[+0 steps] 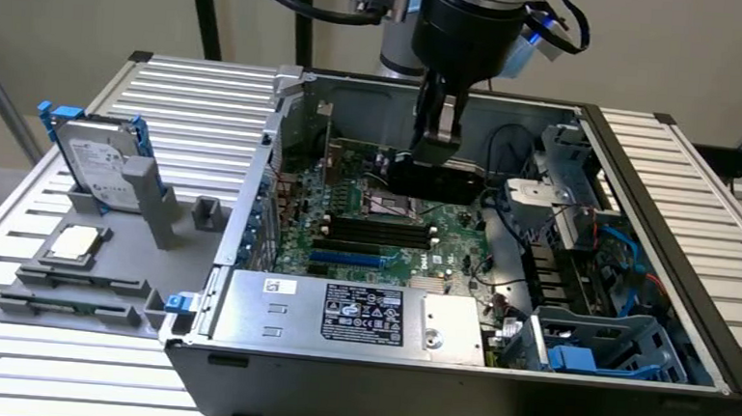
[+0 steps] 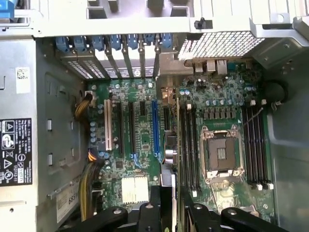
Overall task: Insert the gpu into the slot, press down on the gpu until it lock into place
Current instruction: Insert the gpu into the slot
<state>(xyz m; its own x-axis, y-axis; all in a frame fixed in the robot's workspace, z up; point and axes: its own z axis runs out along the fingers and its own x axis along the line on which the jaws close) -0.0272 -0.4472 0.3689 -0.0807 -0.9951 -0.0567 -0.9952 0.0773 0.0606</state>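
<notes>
The slot (image 1: 342, 259) lies empty near the front of the case (image 1: 463, 397), and further toward the exterior view's right the hand (image 1: 429, 152) pinches the gpu (image 1: 437, 181) up above the board (image 1: 454, 223), so nothing is plugged in or locked yet.

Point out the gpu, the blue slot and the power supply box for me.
gpu (image 1: 435, 180), exterior view, black shroud face.
blue slot (image 2: 155, 130), wrist view, middle of the strip.
power supply box (image 1: 262, 303), exterior view, bare grey top.

Only the digits "685" can be made out, on a white sticker (image 2: 67, 203) beside the yellow cables; the black label (image 2: 14, 152) on the grey power-supply box (image 1: 256, 307) carries symbols too small to read.
</notes>
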